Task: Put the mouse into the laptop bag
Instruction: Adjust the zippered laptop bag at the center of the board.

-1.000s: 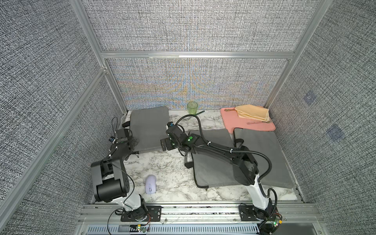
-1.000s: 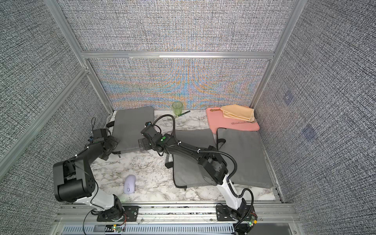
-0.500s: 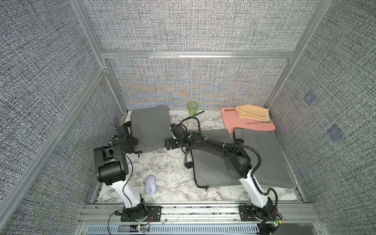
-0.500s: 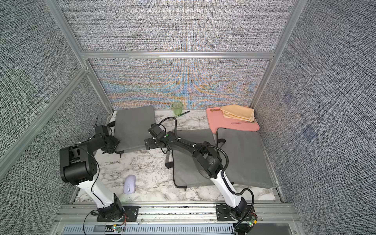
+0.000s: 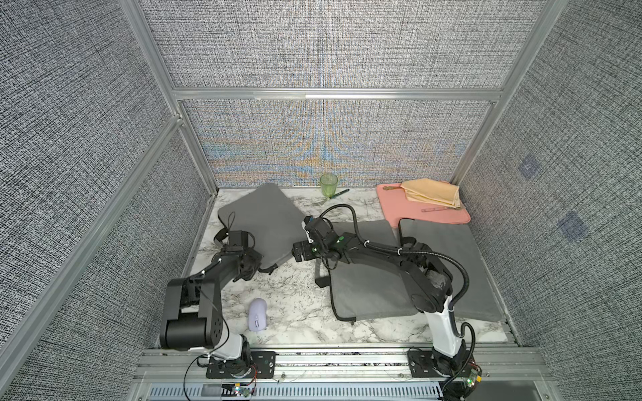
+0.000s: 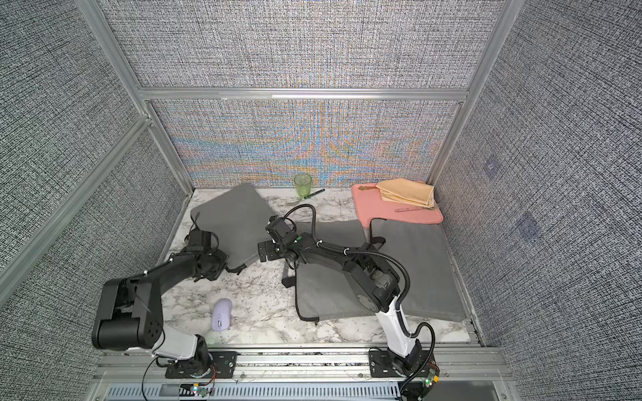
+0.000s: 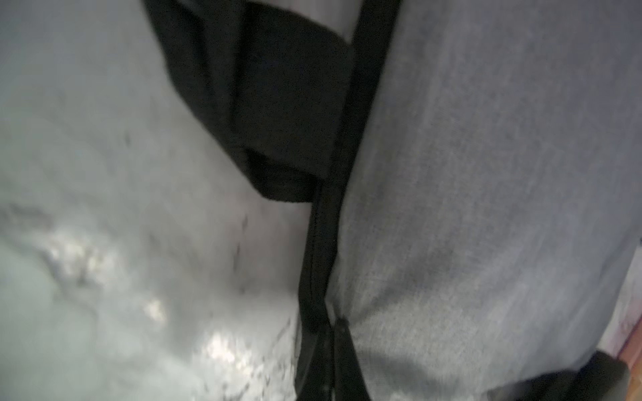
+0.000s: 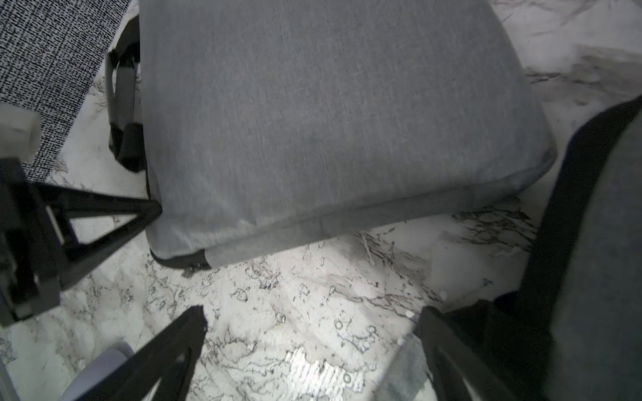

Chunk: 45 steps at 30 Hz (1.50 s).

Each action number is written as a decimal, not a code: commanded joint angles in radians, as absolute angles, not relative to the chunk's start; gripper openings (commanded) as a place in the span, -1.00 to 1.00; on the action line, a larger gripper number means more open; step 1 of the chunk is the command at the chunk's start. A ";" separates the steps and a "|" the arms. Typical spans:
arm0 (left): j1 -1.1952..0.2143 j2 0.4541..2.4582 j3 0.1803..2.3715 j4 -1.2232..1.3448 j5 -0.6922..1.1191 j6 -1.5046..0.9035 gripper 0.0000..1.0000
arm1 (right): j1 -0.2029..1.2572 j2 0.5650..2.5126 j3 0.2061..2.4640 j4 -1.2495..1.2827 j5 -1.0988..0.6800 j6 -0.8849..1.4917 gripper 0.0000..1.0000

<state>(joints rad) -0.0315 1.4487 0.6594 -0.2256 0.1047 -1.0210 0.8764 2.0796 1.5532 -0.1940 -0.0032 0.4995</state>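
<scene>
The lavender mouse (image 5: 257,315) (image 6: 221,315) lies alone on the marble near the front edge, untouched. A grey laptop bag (image 5: 260,222) (image 6: 232,218) lies at the back left. My left gripper (image 5: 256,264) (image 6: 222,263) sits at the bag's near left corner, shut on its black zipper edge (image 7: 318,277). In the left wrist view the left gripper (image 7: 333,361) pinches that edge beside the grey fabric (image 7: 486,173). My right gripper (image 5: 298,251) (image 6: 265,250) (image 8: 312,316) stands open over bare marble, just off the bag's near edge (image 8: 312,222).
Two more grey bags lie in the middle (image 5: 368,274) and at the right (image 5: 448,264). A pink board (image 5: 410,211) with a folded tan cloth (image 5: 432,192) is at the back right. A green cup (image 5: 328,185) and a pen (image 5: 338,193) stand by the back wall.
My left gripper has moved in to the bag's near corner and closed on its zipper edge. The bag has turned slightly. My right gripper has drifted a little to the right, still open.
</scene>
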 commanded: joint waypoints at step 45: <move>-0.036 1.129 0.671 -0.379 -0.093 -0.959 0.65 | 1.037 2.169 1.438 -0.099 0.169 0.379 -0.11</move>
